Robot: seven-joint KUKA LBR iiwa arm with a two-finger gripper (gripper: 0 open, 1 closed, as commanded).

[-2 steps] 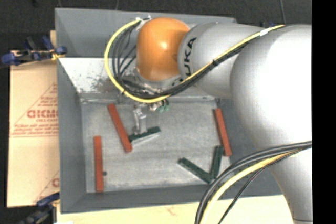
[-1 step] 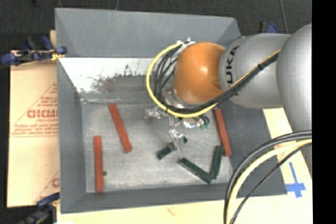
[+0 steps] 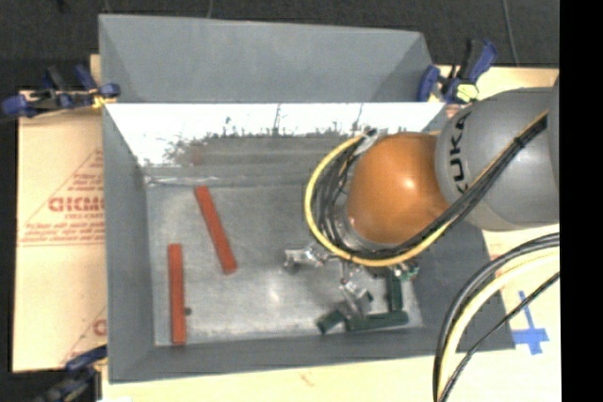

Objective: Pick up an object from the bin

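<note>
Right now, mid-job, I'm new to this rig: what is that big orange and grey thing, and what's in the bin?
This is one camera looking down, a little from the side, into a grey metal bin. The big grey shape coming in from the right is the robot arm. The orange dome and the cables around it are parts of its wrist, not things to pick. Below the dome is the hand, low in the bin's lower right part, right by a dark green angled piece. The small silvery part just to the left is one of the hand's fingers. Two red sticks lie on the left: one slanted, one along the left wall. I cannot tell whether the hand holds anything.
</note>
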